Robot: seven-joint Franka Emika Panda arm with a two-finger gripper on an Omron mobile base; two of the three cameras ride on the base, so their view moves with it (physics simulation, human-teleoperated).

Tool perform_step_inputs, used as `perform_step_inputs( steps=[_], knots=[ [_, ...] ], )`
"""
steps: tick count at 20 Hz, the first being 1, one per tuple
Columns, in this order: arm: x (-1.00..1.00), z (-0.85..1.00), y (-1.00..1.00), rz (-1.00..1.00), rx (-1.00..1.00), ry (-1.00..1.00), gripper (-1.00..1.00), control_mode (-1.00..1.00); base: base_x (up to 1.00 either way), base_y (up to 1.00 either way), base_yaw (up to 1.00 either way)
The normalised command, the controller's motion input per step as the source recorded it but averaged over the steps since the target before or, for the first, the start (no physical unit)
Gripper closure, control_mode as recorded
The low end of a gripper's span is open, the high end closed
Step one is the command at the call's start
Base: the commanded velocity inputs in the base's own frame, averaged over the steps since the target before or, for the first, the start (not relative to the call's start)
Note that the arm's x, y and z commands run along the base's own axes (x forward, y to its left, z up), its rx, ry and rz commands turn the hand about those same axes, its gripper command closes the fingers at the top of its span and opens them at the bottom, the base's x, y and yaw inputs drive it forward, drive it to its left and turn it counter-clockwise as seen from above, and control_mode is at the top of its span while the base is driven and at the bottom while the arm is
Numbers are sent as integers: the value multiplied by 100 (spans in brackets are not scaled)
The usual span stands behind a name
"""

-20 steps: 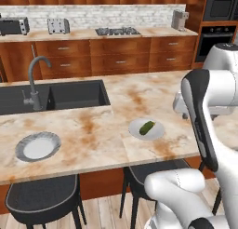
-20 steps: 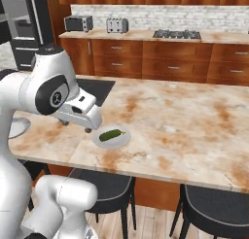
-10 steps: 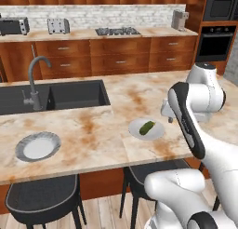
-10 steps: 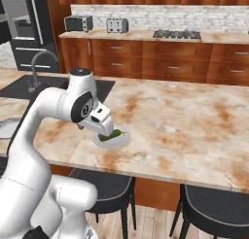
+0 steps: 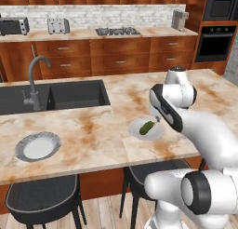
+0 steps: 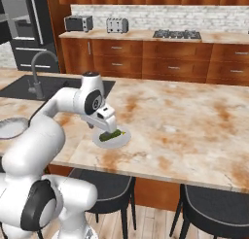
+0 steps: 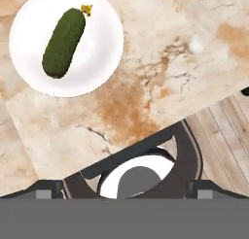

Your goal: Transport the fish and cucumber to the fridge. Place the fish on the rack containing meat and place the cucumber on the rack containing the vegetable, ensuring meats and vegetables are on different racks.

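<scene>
The white arm's two-finger gripper (image 6: 108, 131) hangs just above the marble-patterned beige counter (image 6: 194, 121), its jaws spread wide with nothing between them, and in the hand view its dark finger tips (image 7: 48, 188) stand far apart at the bottom edge. The small dark green oblong cucumber (image 7: 63, 42), with a tiny yellow stub at one end, lies on a round white plate (image 7: 104, 48) directly under and slightly ahead of the gripper, not touched by it. In the left base view the cucumber (image 5: 147, 127) rests on the plate (image 5: 137, 129) just beside the hand. The tall black fridge (image 6: 28, 36) with a long silver bar handle stands well away, behind the gripper's far left. No writing or brand mark can be read on anything
</scene>
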Motion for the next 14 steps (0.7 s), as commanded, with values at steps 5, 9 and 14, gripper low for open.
perform_step_inputs(
  steps=[5,9,14],
  knots=[
    [58,-41,0,-1,0,0,-100,-100,0,0,0],
    [33,-46,0,0,0,2,-100,-100,0,0,0],
    [34,-46,0,0,0,0,-100,-100,0,0,0]
  ],
)
